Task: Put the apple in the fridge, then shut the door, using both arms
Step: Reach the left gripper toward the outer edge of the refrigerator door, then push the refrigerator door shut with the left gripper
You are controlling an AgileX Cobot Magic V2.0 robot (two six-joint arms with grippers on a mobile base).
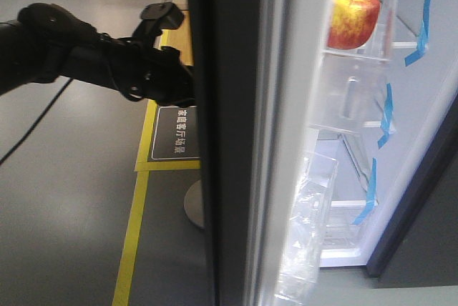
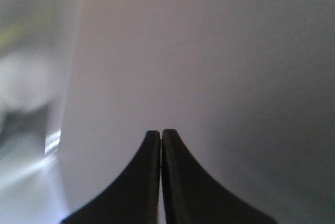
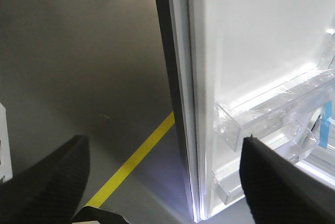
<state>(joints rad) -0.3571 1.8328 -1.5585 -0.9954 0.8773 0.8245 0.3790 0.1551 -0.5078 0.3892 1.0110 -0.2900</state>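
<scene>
Claws at the door-closing step. The left claw (image 2: 160,136) is pressed fully together with nothing between its tips, which sit at or just off the plain dark outer face of the door (image 2: 220,56); the wrist view is too close to tell whether they touch. The left arm (image 1: 79,56) reaches in from the side, its end hidden behind the door's edge in the front view. The right claw (image 3: 166,140) is spread wide and empty, near the door's free edge and above the floor (image 3: 78,51) with its yellow line (image 3: 136,156).

Beyond the door, the apple (image 1: 353,18) rests high up inside a clear bin (image 1: 390,6), apparently one of the bins on the door's white lining. Next to it are the fridge (image 1: 429,127) shelves marked with blue tape (image 1: 427,13).

Handling: the apple looks firm, glossy and easily bruised, and needs no further hold. The door is likely stiff, smooth and fairly heavy, offering nothing to pinch. It is best pushed flat on the outer face, near the free edge for leverage, and gently, so the apple does not roll.
</scene>
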